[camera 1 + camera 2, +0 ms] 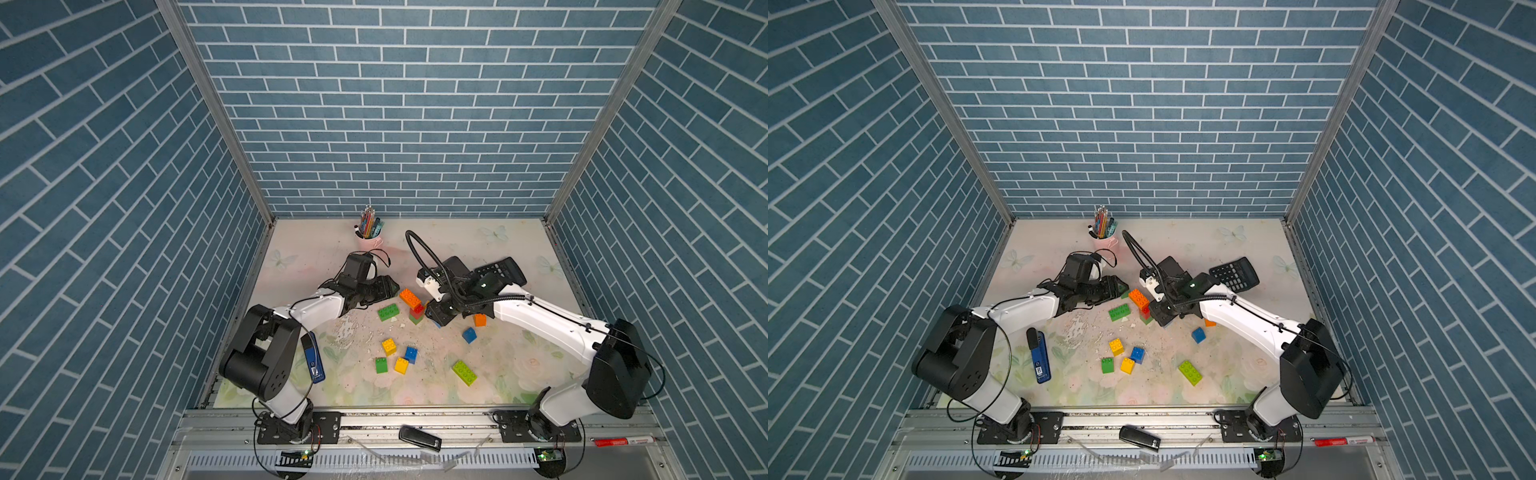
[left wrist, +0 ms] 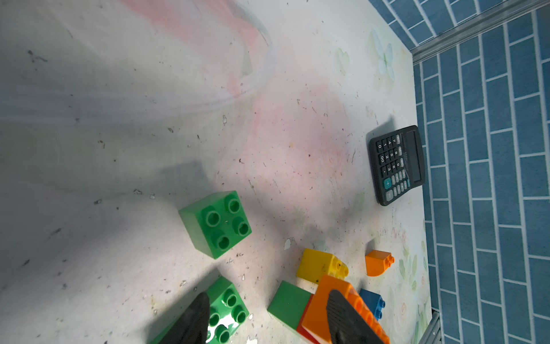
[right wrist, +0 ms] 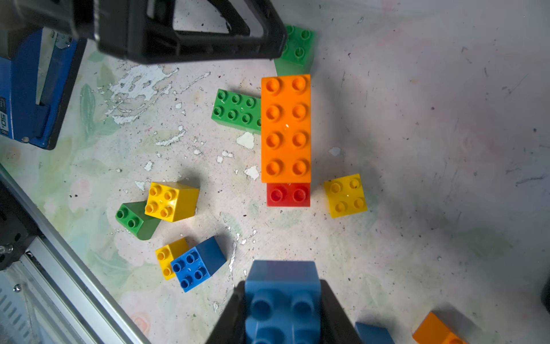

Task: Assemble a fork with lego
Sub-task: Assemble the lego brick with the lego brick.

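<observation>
**Right gripper**: clamped tight on a blue brick, studs facing the wrist camera. It is held above the table, close to the stack.

**Left gripper**: jaws stand apart with no brick held between them. One finger shows against the green oblong brick. The other crosses in front of the orange oblong brick.

**Stack, mid-table:** the orange oblong brick sits on a red brick, which sits on a green base brick (the base is hidden in the right wrist view). The green oblong brick lies just beside the stack, on the left arm's side. A green square brick lies farther back, near the left gripper. A yellow square brick lies just beside the red brick.

**Loose bricks nearer the robot:** a yellow brick, a small blue brick, a small green brick and a second yellow brick are grouped together. A lime oblong brick lies apart from them, toward the right arm. A small orange brick lies close by the right forearm.

**Other items:** a calculator and a pencil cup stand toward the back wall.
</observation>
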### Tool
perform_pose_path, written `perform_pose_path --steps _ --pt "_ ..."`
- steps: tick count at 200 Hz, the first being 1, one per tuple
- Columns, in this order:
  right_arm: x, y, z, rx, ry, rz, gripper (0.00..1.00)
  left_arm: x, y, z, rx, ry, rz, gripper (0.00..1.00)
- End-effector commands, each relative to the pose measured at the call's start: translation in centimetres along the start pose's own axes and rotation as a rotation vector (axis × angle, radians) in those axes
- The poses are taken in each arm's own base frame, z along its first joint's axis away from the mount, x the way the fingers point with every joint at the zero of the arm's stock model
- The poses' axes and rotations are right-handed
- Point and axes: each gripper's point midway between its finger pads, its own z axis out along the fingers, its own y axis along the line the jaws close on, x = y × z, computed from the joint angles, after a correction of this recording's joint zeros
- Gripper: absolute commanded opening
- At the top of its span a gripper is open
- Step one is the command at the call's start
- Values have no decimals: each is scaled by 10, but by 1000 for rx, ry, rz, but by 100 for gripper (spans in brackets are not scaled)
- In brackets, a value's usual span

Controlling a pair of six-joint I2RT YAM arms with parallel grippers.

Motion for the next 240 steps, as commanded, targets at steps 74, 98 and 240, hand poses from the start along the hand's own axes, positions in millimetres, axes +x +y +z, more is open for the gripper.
perform_pose_path --steps 74,98,240 --pt "-14 1 15 -18 39 -36 22 -6 0 9 32 41 -7 60" --pt "-14 1 19 -18 45 -34 22 -6 -3 11 42 50 2 60" --pt "-21 -3 33 -3 54 -34 20 -5 0 16 31 71 -2 61"
